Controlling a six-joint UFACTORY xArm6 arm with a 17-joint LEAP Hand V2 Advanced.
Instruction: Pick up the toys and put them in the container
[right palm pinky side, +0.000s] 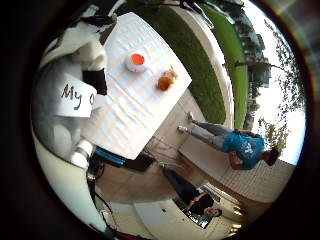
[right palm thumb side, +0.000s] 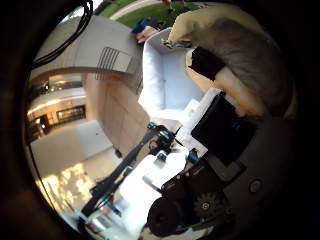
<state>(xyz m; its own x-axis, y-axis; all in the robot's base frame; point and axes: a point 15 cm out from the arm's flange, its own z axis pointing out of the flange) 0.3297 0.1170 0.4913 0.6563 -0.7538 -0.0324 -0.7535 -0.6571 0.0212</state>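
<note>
A grey and white plush toy (right palm pinky side: 65, 55) with a white paper tag (right palm pinky side: 72, 97) fills one side of the little finger side palm view, close to the palm. The thumb side palm view shows it (right palm thumb side: 245, 55) pressed against my hand (right palm thumb side: 215, 130), whose black and white fingers curl round it. Well below lies a white table (right palm pinky side: 130, 110). On it stand a small white toy with an orange centre (right palm pinky side: 136, 62) and, beside it, an orange-brown toy (right palm pinky side: 166, 79). The plush toy hangs clear of the table.
The table stands on a paved patio (right palm pinky side: 150, 180) beside a strip of lawn (right palm pinky side: 190, 55). The thumb side palm view shows an open white container and a building behind it (right palm thumb side: 60, 100).
</note>
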